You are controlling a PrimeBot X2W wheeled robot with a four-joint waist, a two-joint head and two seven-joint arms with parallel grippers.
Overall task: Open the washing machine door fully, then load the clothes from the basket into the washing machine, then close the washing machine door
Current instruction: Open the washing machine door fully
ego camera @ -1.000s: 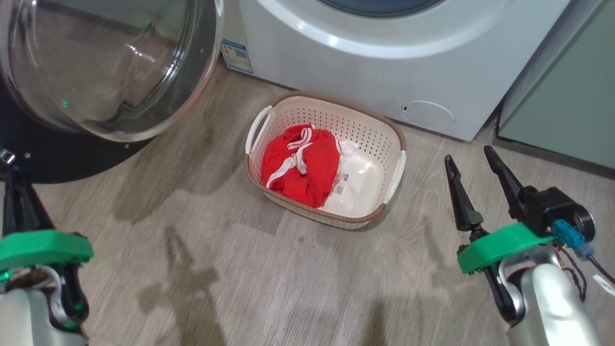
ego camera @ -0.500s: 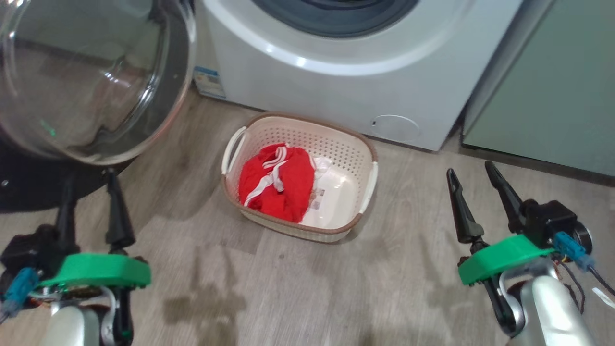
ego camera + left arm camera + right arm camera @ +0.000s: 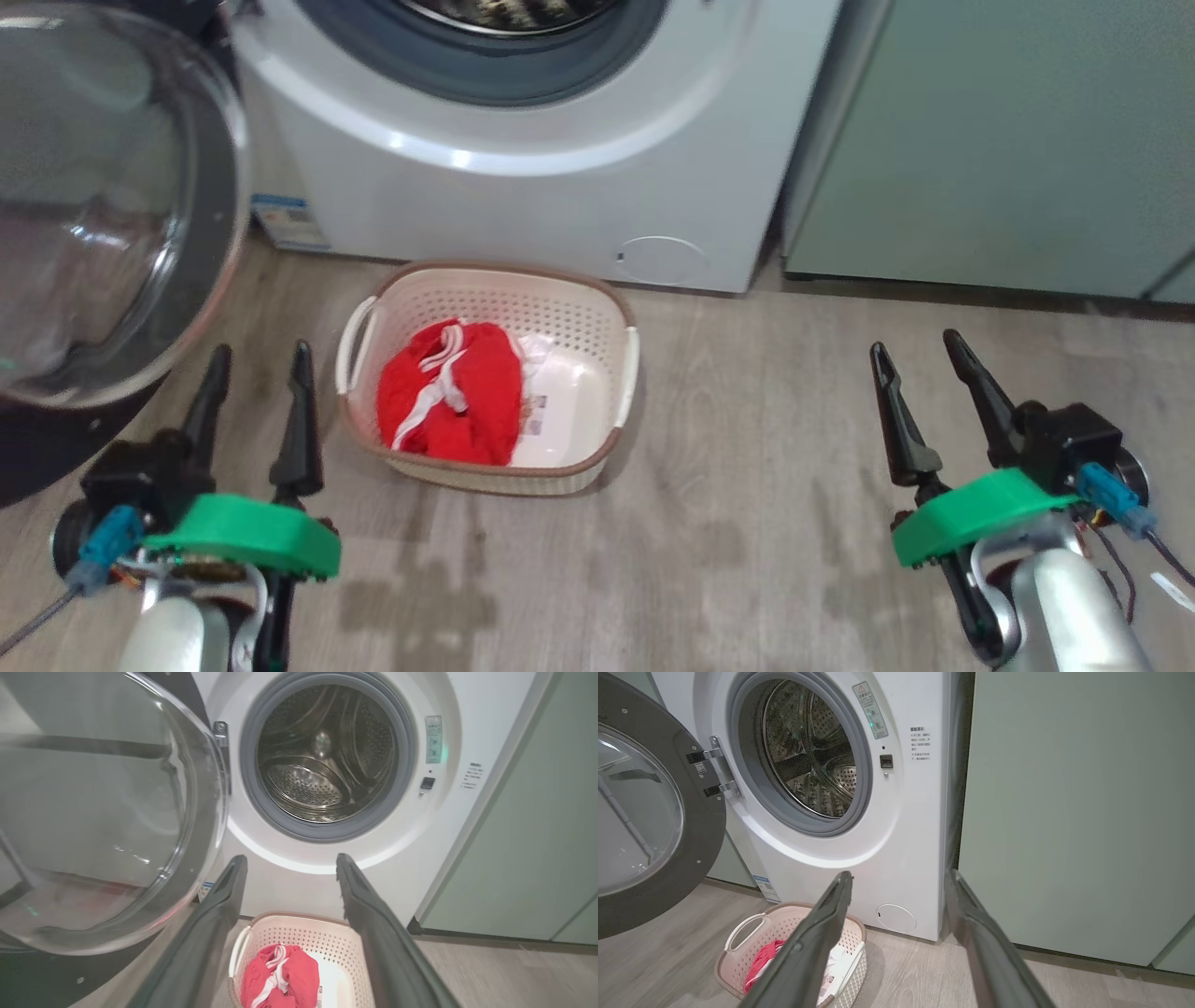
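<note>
Clothes (image 3: 448, 406) lie bunched in the basket (image 3: 495, 267) on the floor (image 3: 747, 420), just ahead of the left gripper (image 3: 261, 348) and right gripper (image 3: 913, 341), both with jaws apart and empty. Beyond stands the washing machine (image 3: 560, 205), with the washing machine door (image 3: 220, 187) wide open at left.

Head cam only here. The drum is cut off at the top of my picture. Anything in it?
Observer: No. The left wrist view shows the steel drum bare, with no clothes inside.
Operator: Door out of the way?
Observer: Yes. In the right wrist view the washing machine door is swung wide on its hinge.
Operator: Where's the left one aimed?
Observer: The left claw points at the washing machine front, just under the gasket. The basket with the red clothes sits low in its view.
</note>
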